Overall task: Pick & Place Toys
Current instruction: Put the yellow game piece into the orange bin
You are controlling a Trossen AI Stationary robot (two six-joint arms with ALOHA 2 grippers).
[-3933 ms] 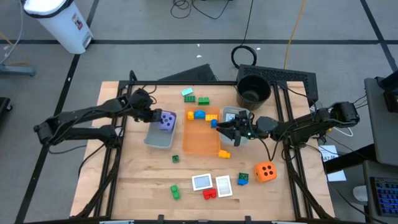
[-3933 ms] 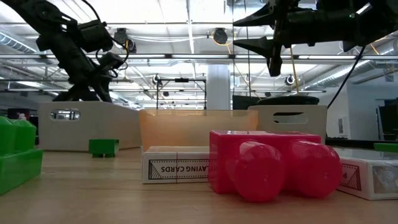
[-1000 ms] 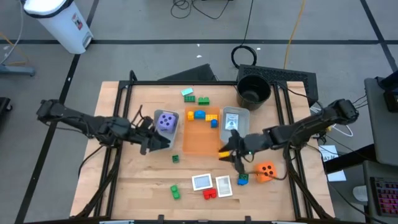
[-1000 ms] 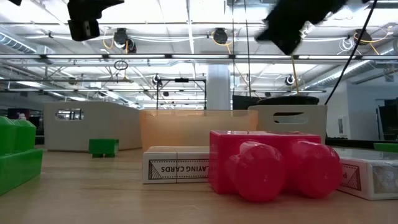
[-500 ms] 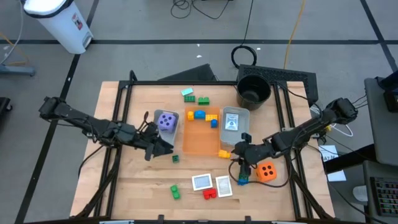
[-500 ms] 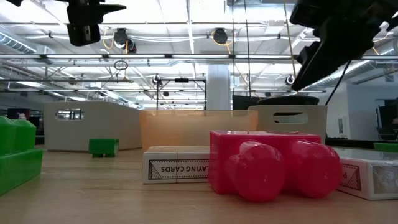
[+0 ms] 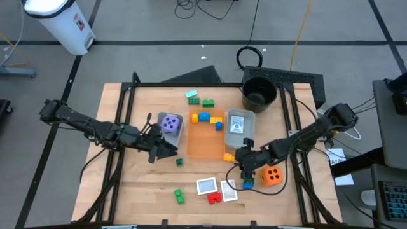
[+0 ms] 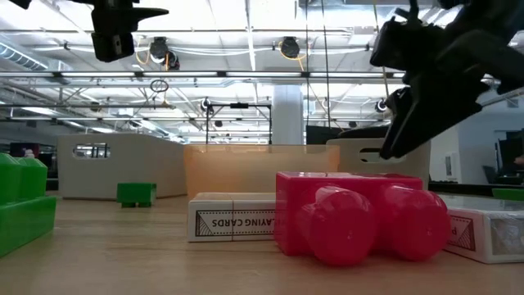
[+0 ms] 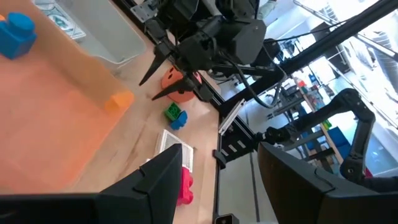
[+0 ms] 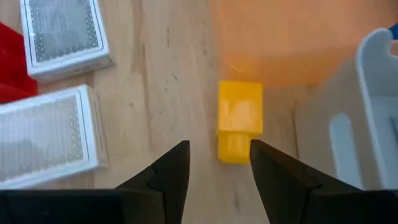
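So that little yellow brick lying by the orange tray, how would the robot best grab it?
From straight above, I'd guess. The yellow brick lies flat and alone on the wood beside the orange tray, so the open right gripper could close across its narrow sides.

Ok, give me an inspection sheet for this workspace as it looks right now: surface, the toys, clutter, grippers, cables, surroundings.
Surface: wooden table, black frame around it.
Job's things: purple die in the left grey tray; blue and yellow bricks in the orange tray; card deck in the right grey tray; yellow brick, orange die, two card decks, red brick and green bricks loose on the wood.
Clutter: black bucket at the far right corner.
Grippers: left gripper open, empty, beside the left tray; right gripper open, poised above the yellow brick.
Cables: yellow and black cables on the floor beyond the table.
Surroundings: white bin, grey floor.
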